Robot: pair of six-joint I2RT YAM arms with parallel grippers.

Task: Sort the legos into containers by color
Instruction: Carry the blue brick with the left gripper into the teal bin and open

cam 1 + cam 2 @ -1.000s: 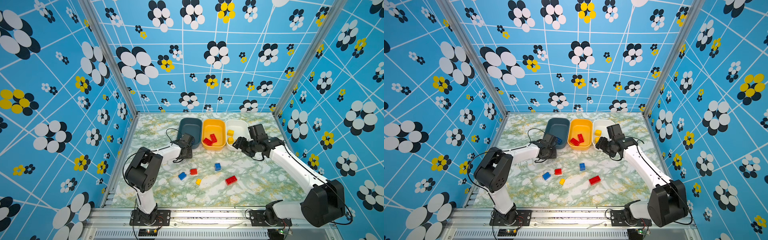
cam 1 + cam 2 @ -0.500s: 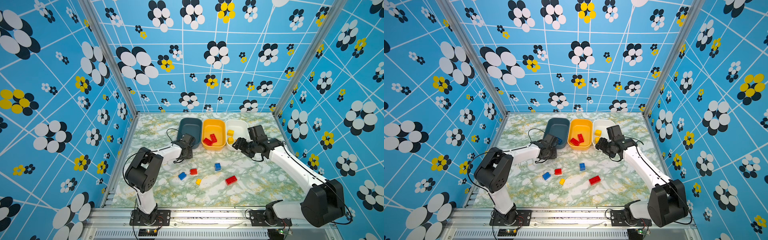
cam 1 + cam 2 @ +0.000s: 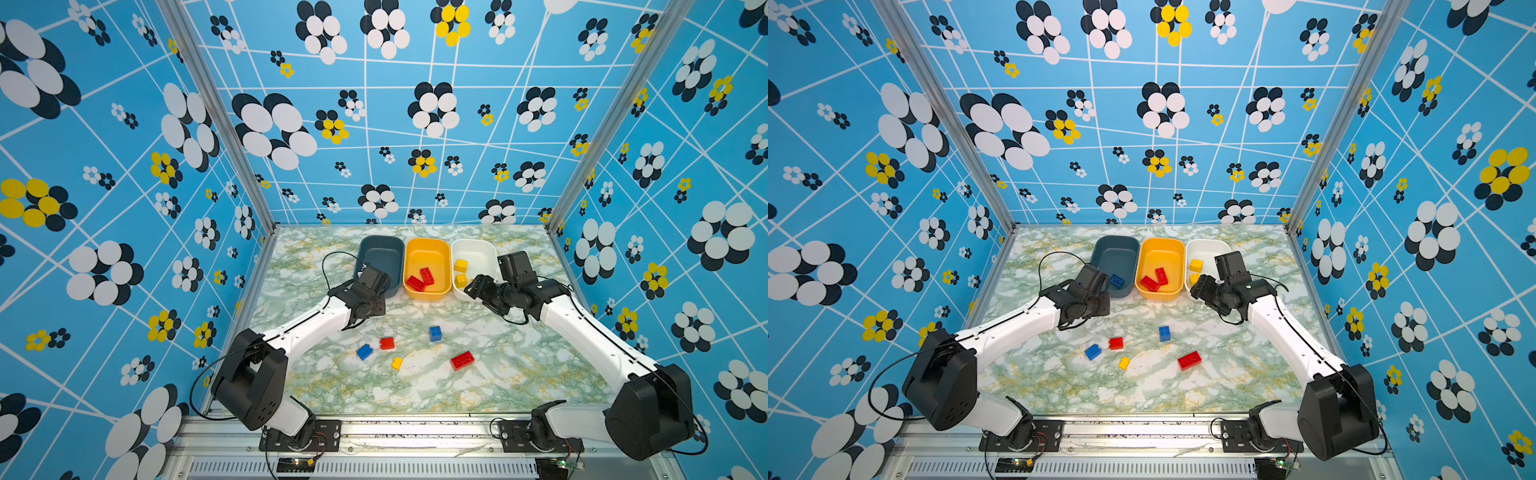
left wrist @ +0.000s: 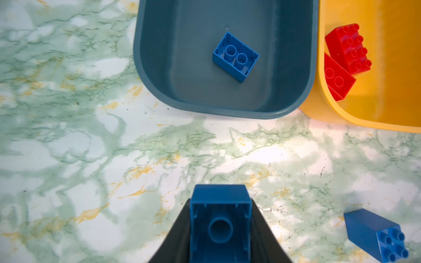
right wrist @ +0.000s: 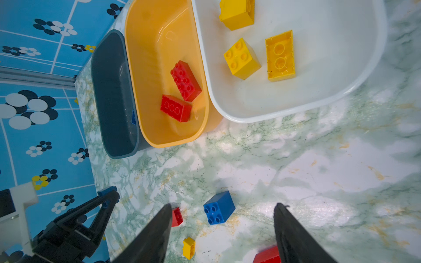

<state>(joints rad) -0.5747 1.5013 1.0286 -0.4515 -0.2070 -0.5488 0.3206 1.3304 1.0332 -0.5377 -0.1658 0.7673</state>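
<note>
Five legos [image 3: 434, 333] loose on table [image 3: 415, 395] | left fingers [image 4: 175, 241] clamp blue brick [image 4: 219, 223]

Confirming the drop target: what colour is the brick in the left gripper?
Blue. The brick shows best in the left wrist view, clamped in the left gripper.

The walls [image 3: 374, 124] are patterned blue, with white lines and black, white and yellow flowers. The table [image 3: 519, 374] is marbled white and green. A teal tub [image 3: 380, 251], an orange-yellow tub [image 3: 428, 249] and a white tub [image 3: 478, 249] are seen, with a red brick [image 3: 462, 360], a blue brick [image 4: 219, 224] and a yellow brick [image 3: 397, 363].
</note>
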